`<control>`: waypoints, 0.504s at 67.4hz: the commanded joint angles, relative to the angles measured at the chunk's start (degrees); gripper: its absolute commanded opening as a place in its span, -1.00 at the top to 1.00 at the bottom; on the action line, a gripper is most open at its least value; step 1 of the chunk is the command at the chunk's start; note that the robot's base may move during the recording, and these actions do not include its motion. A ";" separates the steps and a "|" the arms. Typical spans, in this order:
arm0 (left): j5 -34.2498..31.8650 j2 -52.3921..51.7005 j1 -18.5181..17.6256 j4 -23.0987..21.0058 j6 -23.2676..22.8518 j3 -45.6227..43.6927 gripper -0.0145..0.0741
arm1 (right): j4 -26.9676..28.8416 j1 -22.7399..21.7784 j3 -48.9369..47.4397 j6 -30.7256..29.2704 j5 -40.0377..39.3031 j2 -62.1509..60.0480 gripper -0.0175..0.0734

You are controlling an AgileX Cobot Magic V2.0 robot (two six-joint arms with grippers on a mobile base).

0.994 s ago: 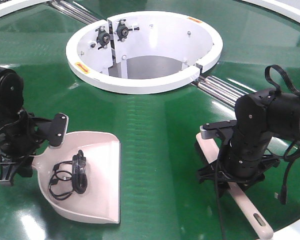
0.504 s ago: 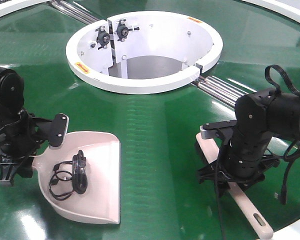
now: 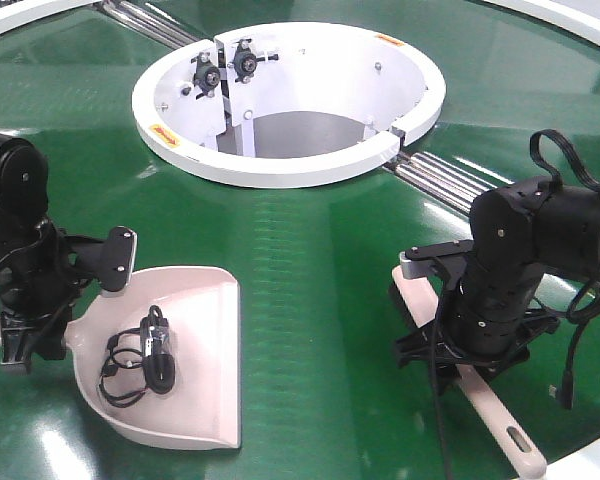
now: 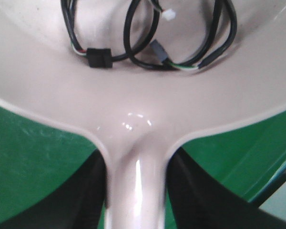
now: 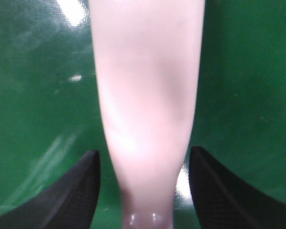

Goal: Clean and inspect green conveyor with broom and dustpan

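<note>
On the green conveyor (image 3: 310,260), my left gripper (image 4: 136,191) was clamped on the dustpan (image 3: 195,350) handle, the pan running forward from the jaws with a coiled black cable (image 3: 140,362) inside. My right gripper (image 5: 145,191) straddled the broom (image 3: 490,400); whether it pinched, I could not tell. The broom's long axis ran diagonally, well right of the pan. No lettering was legible.
</note>
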 commanded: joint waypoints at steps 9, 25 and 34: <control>1.17 -2.49 -0.37 -1.76 -0.62 -1.19 0.01 | 0.00 -0.14 -1.35 -1.40 0.18 -2.44 -0.26; 1.29 -4.85 -0.37 -1.76 -0.76 -1.19 0.01 | 0.00 -0.14 -1.35 -2.29 0.25 -2.64 -0.26; 1.62 -5.40 -0.37 -2.71 -1.88 -1.19 0.01 | 0.00 -0.14 -1.35 -2.29 0.67 -2.64 -0.26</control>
